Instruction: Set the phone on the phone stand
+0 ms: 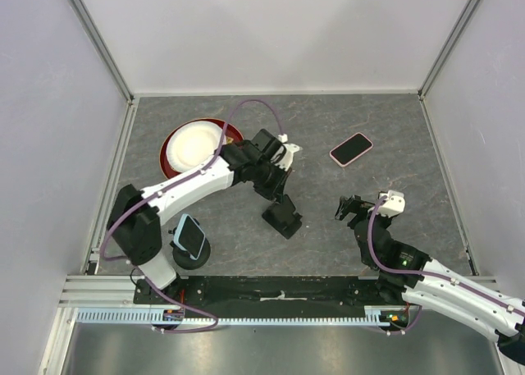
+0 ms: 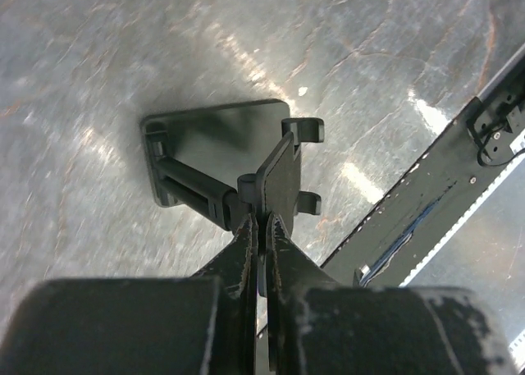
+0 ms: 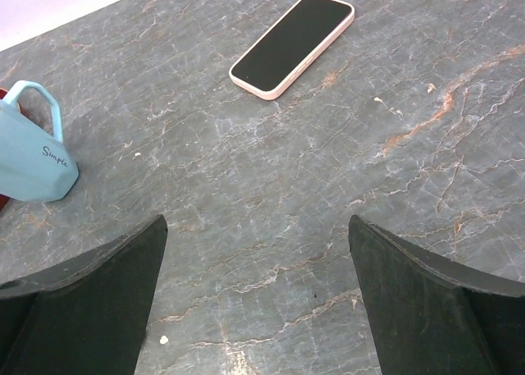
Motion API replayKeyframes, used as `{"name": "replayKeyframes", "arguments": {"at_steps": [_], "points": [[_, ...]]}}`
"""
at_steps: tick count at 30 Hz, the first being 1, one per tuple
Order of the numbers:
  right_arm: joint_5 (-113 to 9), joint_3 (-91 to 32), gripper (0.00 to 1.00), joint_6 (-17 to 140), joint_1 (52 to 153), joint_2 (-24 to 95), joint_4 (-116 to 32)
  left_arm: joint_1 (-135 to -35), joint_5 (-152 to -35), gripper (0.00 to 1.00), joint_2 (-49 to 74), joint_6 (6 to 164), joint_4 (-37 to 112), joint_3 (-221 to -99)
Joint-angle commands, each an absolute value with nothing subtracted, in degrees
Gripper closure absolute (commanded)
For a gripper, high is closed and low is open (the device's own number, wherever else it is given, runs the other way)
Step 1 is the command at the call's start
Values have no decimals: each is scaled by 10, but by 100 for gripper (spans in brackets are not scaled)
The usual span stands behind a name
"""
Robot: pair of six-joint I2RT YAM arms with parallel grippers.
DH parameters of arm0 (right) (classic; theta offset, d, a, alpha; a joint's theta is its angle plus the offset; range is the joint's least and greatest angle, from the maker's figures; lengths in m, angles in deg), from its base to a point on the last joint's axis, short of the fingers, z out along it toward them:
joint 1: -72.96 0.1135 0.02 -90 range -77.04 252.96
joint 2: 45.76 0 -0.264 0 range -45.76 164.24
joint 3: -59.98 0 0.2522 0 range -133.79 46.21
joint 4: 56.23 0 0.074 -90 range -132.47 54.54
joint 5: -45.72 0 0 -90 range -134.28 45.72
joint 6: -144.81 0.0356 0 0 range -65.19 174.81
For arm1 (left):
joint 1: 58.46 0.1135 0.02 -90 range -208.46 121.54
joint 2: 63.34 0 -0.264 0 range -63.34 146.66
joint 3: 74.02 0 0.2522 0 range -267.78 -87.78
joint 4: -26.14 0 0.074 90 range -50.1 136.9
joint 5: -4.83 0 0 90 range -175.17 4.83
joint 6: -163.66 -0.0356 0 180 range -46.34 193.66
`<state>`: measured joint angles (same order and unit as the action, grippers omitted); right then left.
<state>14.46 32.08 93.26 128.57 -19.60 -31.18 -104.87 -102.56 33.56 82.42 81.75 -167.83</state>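
Phone (image 1: 351, 148) lies flat on the bench (image 1: 394, 121), at 1 o'clock from the phone stand (image 1: 281, 217). Left wrist: left gripper (image 2: 261, 219) clenched on the stand's cradle plate. Right wrist: right gripper (image 3: 256, 227) released, phone at 12 o'clock.

**A robot test cell in a laboratory.**
Bare pale wall panels (image 1: 271, 30) set in aluminium framing (image 1: 98, 43) box in a grey, stone-patterned tabletop (image 1: 328, 203). The left arm (image 1: 189, 186) and right arm (image 1: 426, 276) are bolted to a black rail (image 1: 279, 286) at its near edge, and a purple cable (image 1: 246, 108) loops above. A phone (image 1: 351, 148), phone stand (image 1: 281, 217), plate (image 1: 166, 163) and blue mug (image 3: 33, 157) sit about as test props.
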Motion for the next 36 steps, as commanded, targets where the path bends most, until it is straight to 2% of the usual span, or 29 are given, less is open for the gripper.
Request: {"name": "replayKeyframes", "arguments": {"at_steps": [1, 9, 19, 27, 36], "points": [[145, 324, 2, 925, 1285, -197, -332, -1004, -941, 98, 240, 889, 829, -1641], [143, 324, 2, 924, 1284, -198, -334, -884, -892, 98, 72, 908, 852, -1546], [139, 324, 2, 923, 1284, -197, -333, -797, -853, 98, -9, 894, 907, -1484], [136, 324, 2, 922, 1284, -194, -336, -760, -810, 98, -33, 913, 940, -1467], [132, 323, 2, 921, 1284, -192, -338, -736, -895, 98, -1, 905, 887, -1448]]}}
